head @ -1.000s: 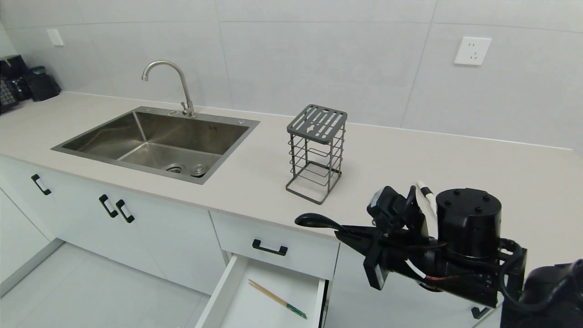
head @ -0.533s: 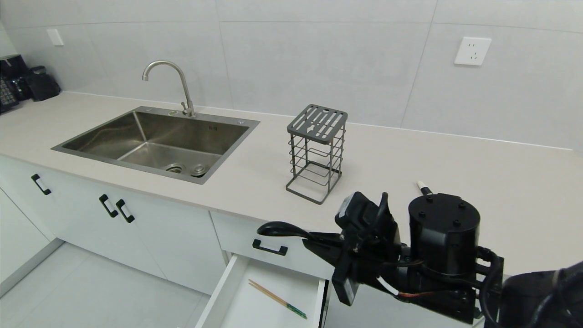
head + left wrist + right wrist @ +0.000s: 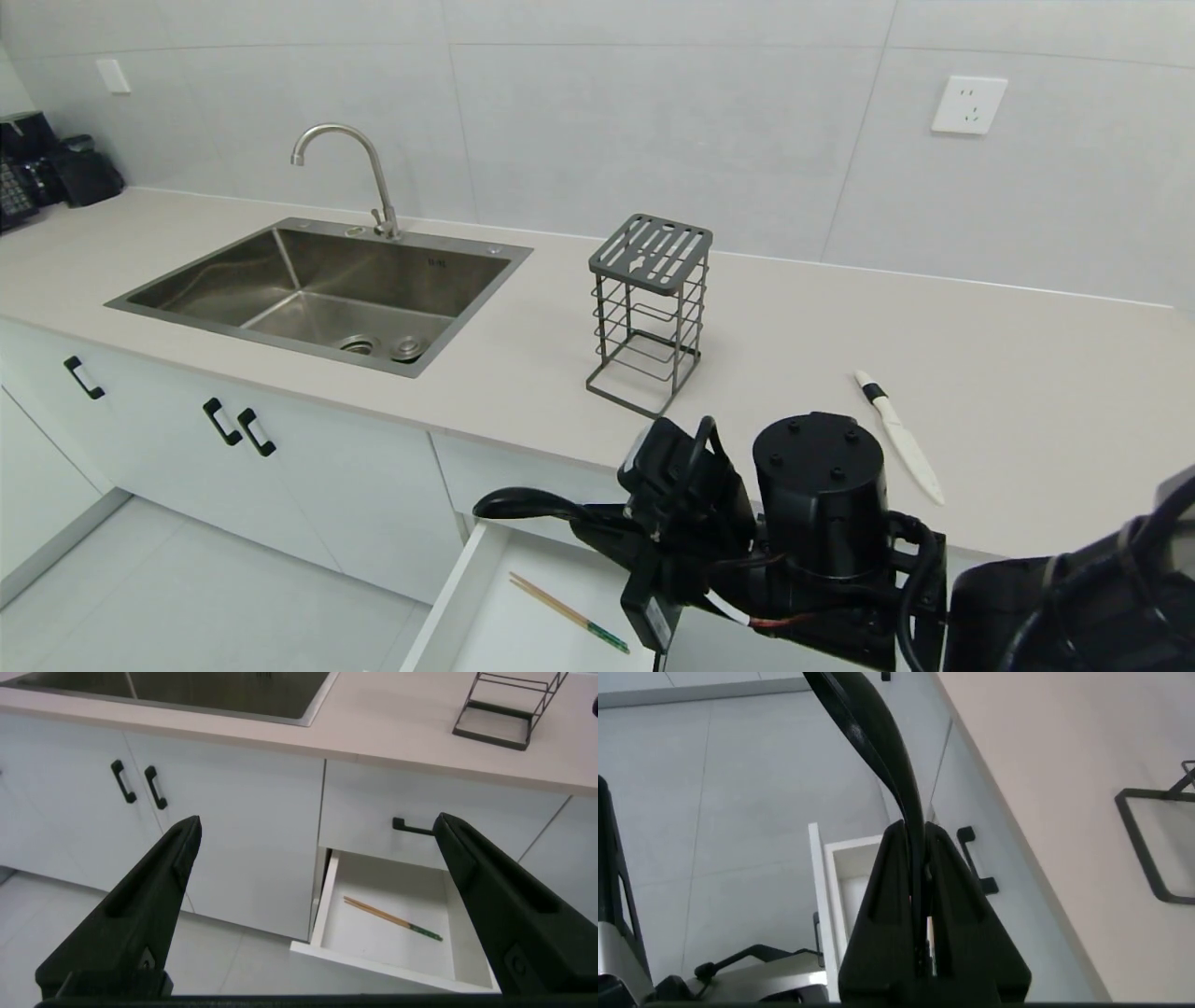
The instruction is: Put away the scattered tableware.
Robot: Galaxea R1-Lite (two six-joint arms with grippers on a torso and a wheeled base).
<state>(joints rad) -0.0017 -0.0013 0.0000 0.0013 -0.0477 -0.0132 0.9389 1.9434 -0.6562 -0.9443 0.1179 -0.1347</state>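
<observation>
My right gripper (image 3: 605, 519) is shut on the handle of a black spoon (image 3: 520, 505), held level in front of the counter edge, above the open white drawer (image 3: 467, 597). In the right wrist view the spoon (image 3: 867, 737) sticks out past the shut gripper (image 3: 920, 838). A pair of wooden chopsticks (image 3: 568, 613) lies in the drawer. A white knife (image 3: 901, 437) lies on the counter to the right. My left gripper (image 3: 318, 905) hangs open in front of the cabinets, well above the drawer (image 3: 327, 905) and the chopsticks (image 3: 392, 919).
A dark wire rack (image 3: 649, 313) stands on the counter behind the spoon. The steel sink (image 3: 322, 289) with its tap is at the left. Cabinet doors with black handles (image 3: 229, 425) are below it. The counter (image 3: 1027, 373) right of the rack is bare around the knife.
My right arm has carried the spoon left, from over the counter's front edge to above the open drawer. The knife behind it has come into full sight.
</observation>
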